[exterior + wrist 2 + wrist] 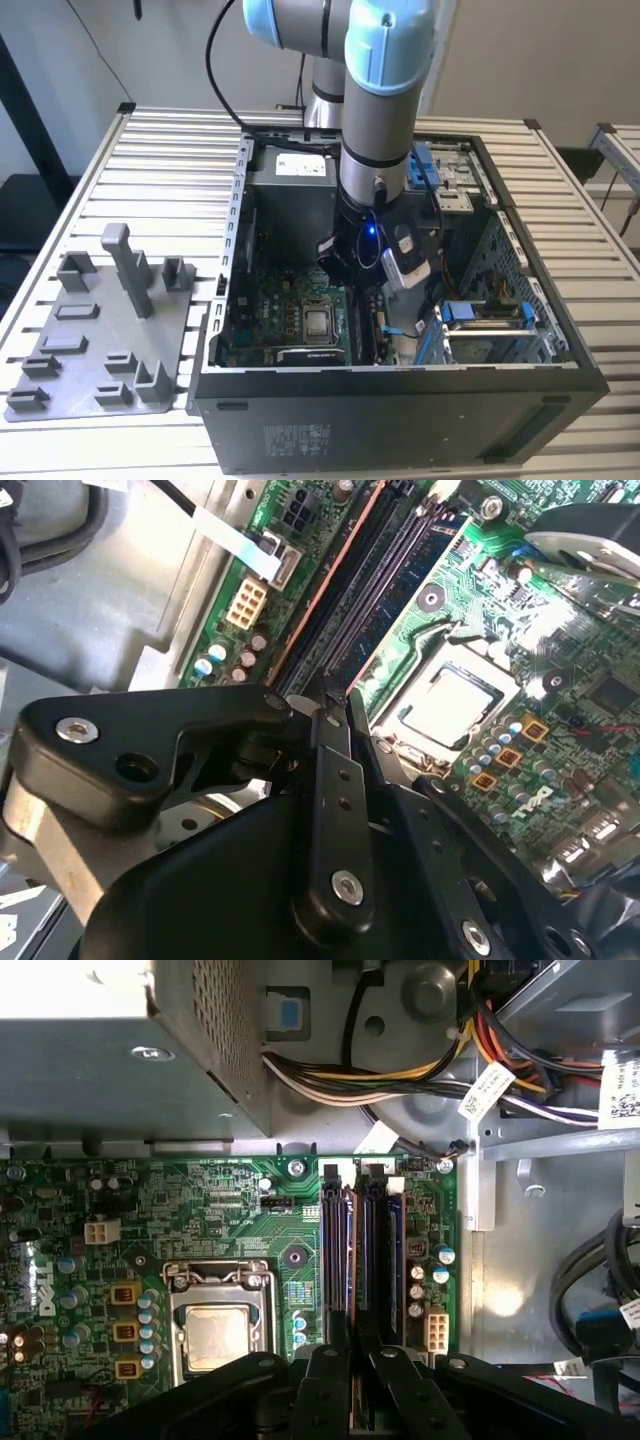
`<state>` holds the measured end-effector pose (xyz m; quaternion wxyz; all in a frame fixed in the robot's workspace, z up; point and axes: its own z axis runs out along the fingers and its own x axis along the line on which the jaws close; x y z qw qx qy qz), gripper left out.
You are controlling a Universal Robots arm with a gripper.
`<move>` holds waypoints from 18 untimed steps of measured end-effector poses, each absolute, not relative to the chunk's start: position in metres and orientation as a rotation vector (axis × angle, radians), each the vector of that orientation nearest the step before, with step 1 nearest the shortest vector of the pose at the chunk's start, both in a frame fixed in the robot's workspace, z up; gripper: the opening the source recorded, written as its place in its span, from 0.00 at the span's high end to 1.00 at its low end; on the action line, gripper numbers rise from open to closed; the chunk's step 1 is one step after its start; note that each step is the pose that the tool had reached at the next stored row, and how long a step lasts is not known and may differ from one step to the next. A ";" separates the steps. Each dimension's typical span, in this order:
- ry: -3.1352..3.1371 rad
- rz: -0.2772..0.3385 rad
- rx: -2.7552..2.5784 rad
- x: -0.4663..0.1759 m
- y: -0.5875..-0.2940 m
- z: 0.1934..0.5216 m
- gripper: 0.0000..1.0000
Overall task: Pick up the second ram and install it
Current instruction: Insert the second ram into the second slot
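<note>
Exterior view: my arm (375, 130) reaches straight down into the computer case (400, 395), pincer (362, 1385) closed (fingers pinched together) over the second ram (370, 1260), seated in its motherboard (220, 1220) slot.

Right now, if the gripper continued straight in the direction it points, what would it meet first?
Most likely the memory slots on the motherboard. In both wrist views the gripper sits directly over them, with a dark stick, probably the second ram, between its fingers. How much gap remains is unclear.
</note>
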<state>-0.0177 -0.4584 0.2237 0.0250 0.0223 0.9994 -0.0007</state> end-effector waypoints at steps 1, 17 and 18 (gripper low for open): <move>3.091 -0.003 0.069 -0.018 -0.458 0.224 0.86; 3.092 -0.002 0.069 -0.018 -0.458 0.218 0.86; 3.092 -0.002 0.069 -0.018 -0.458 0.218 0.86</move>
